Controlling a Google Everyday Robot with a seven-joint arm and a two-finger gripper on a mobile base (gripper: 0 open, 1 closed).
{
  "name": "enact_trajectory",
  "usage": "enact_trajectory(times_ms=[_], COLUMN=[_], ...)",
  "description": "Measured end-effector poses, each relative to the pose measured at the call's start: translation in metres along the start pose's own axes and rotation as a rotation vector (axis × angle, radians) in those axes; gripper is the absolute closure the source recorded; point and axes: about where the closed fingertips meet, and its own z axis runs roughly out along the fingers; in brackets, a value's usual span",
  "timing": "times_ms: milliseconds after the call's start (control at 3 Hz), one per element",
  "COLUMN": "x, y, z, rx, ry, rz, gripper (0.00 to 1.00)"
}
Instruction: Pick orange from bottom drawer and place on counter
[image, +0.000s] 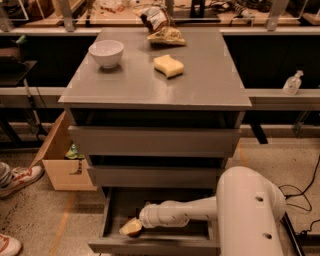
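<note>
Bottom drawer (150, 246) is pulled out and open; the two wider drawers above it are closed. The white arm (185, 214) reaches in from the right, out of the rounded robot body (250, 210), and lies low across the drawer. The gripper (129, 228) is inside the drawer at its left-front part, down near the drawer floor. The orange (135, 232) sits right at the gripper tip, in contact with it and mostly covered, with only a small orange-yellow patch showing. Cannot tell whether the gripper is spread, pressed together or pinching the fruit. The orange is in the drawer, not on the bench (200, 85), the flat grey cabinet top. On the bench: white bowl (106, 52) at back left, yellow sponge (168, 66) near the middle and well apart from the bowl, crumpled snack bag (166, 36) at the back edge. Cardboard box (62, 162) stands on the floor left of the cabinet, with a sneaker (21, 180) beside it. A clear bottle (292, 82) stands on the ledge at right.
</note>
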Motion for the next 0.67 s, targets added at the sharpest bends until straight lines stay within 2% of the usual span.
enact_trajectory(times_ms=[333,667], x=[0.0135,0.0135], y=[-0.0217,-0.0216], z=[0.0378,0.0378], rx=[0.05,0.05], ry=[0.019,0.019], rz=[-0.005,-0.005], gripper=[0.0,0.0])
